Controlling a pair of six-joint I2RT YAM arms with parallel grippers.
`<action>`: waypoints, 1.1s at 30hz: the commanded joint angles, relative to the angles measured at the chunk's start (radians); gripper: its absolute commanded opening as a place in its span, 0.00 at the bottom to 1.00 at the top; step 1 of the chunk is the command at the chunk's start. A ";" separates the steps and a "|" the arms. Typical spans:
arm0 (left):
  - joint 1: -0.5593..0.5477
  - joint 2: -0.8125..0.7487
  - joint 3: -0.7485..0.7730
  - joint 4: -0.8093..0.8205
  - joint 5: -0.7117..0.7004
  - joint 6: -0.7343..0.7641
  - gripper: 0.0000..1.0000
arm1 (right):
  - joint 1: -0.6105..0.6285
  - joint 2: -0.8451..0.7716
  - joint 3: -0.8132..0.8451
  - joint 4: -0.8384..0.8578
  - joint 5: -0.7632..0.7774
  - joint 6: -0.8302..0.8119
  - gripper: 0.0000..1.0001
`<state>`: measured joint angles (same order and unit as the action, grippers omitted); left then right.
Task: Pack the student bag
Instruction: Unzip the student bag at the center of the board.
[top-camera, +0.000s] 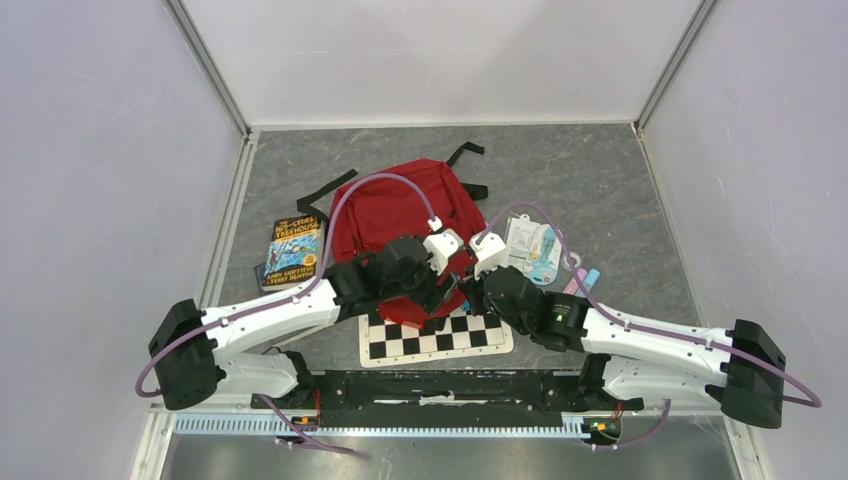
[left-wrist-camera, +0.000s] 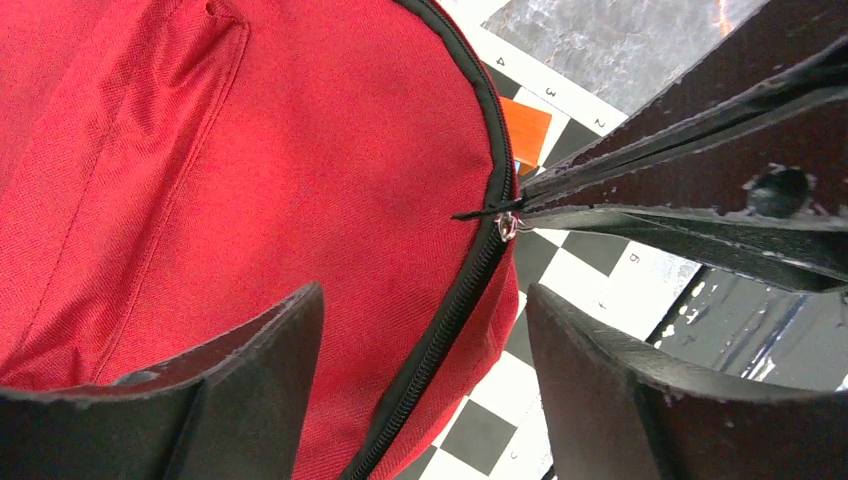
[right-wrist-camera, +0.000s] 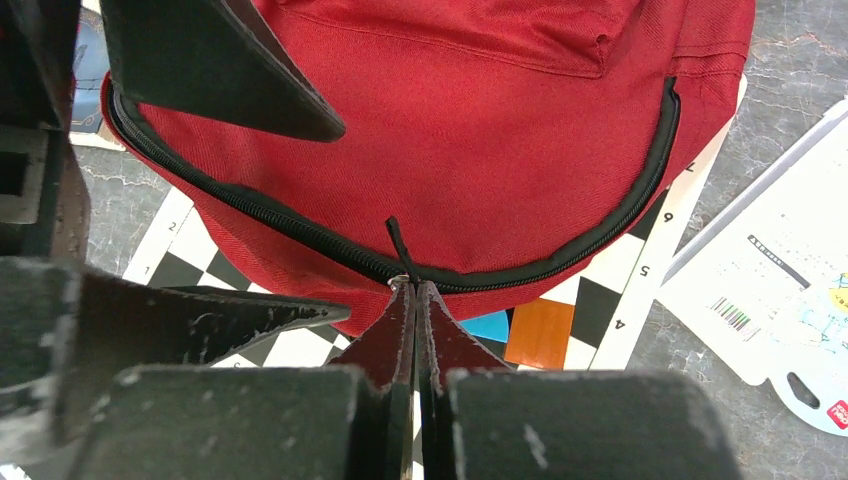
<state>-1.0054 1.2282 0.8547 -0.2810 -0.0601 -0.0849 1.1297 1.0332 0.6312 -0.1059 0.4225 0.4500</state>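
right fingers (right-wrist-camera: 395, 335) together, clamped on the zipper pull (right-wrist-camera: 399, 240) of the student bag (right-wrist-camera: 480, 130); left fingers (left-wrist-camera: 270, 345) apart, over its fabric.

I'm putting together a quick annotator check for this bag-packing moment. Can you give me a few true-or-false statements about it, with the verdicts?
1. The right claw is shut on the zipper pull of the student bag. True.
2. The left claw is clamped on the bag's red fabric. False: it is open, its jaws spread apart over the bag.
3. The near end of the bag lies on the checkerboard. True.
4. The book lies on the right side of the bag. False: it lies on the table at the bag's left.
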 joint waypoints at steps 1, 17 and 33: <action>-0.016 0.010 0.008 0.078 -0.063 0.008 0.74 | -0.007 -0.024 -0.004 0.028 0.010 0.008 0.00; -0.017 -0.108 -0.132 0.105 -0.066 -0.092 0.02 | -0.026 0.039 0.061 -0.082 0.129 0.009 0.00; -0.016 -0.227 -0.201 0.008 -0.159 -0.230 0.02 | -0.157 0.132 0.106 -0.135 0.223 -0.052 0.00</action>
<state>-1.0233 1.0405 0.6762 -0.2260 -0.1604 -0.2462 1.0107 1.1534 0.7013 -0.2272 0.5694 0.4423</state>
